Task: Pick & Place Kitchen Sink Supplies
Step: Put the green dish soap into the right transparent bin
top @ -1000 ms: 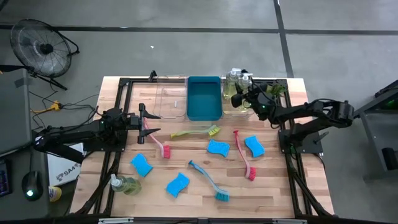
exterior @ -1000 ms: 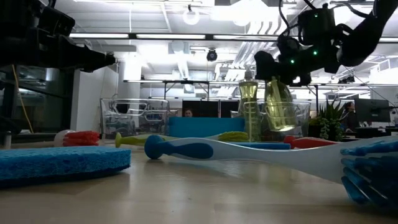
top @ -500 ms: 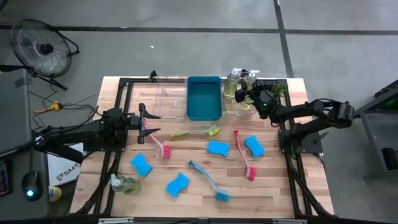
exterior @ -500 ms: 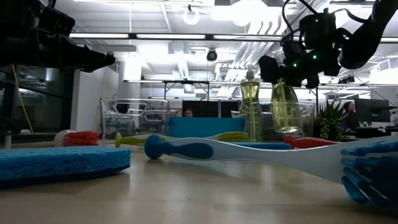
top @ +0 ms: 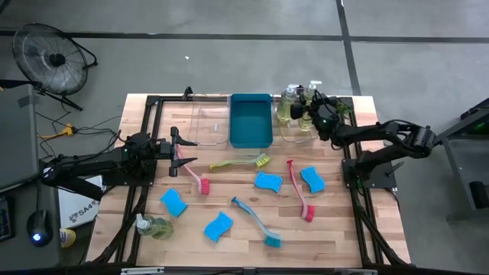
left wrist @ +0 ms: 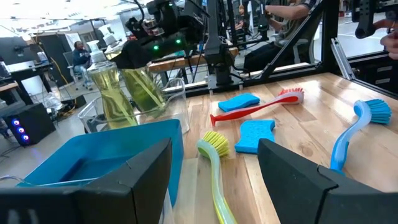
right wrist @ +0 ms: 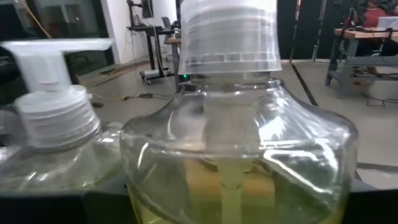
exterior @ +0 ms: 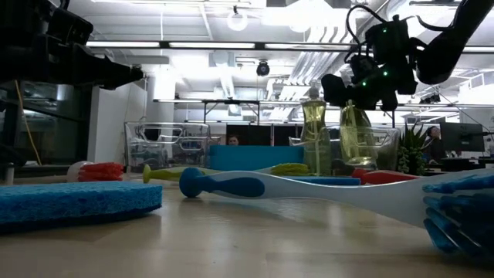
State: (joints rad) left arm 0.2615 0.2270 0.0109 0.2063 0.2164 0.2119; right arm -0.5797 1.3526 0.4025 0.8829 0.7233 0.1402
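- 2 pump bottles stand in the clear tray point(top: 284, 135) at the table's far right corner: one bottle point(exterior: 313, 140) free, the other bottle point(exterior: 353, 136) upright, gripped around its body by the right gripper point(top: 312, 116).
- Right arm reaches level over the tray.
- Left gripper point(top: 177, 143) waits, jaws apart, empty, above the pink brush point(top: 194, 176).

Two clear pump bottles of yellowish liquid point(top: 293, 107) upright, side by side, far right. Third pump bottle point(top: 153, 226) lying near left. Four blue wavy sponges: point(top: 173, 202), point(top: 218, 226), point(top: 267, 182), point(top: 312, 179). Brushes lying flat: pink point(top: 194, 177) left, yellow-green point(top: 243, 161) centre, red point(top: 299, 192) right, teal point(top: 257, 222) near centre.
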